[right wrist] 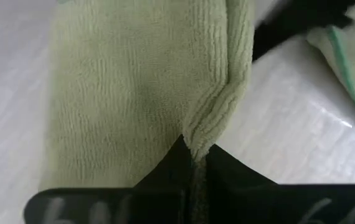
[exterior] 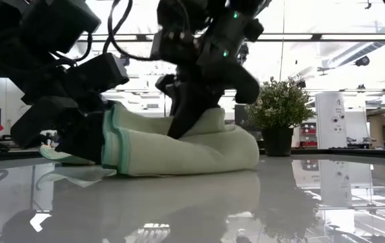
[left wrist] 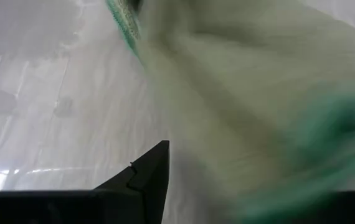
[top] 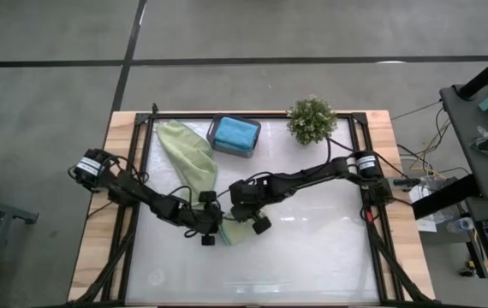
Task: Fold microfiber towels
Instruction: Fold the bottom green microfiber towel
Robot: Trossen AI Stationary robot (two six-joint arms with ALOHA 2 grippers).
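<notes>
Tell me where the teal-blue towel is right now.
In the high view, the teal-blue towel lies in the dark grey tray at the table's far edge, between a sage green towel and the potted plant.

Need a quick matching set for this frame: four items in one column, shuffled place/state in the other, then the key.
Column one:
1. sage green towels
2. teal-blue towel
3. potted plant
4. right gripper

Column two:
A. lying in the dark grey tray
B. standing at the table's far edge, right of the tray
C. jaws shut, pinching a ridge of cloth
D. one left of the tray, the other at mid-table, where both grippers meet

Pairs: 1-D, 2-A, 3-B, 4-C
</notes>
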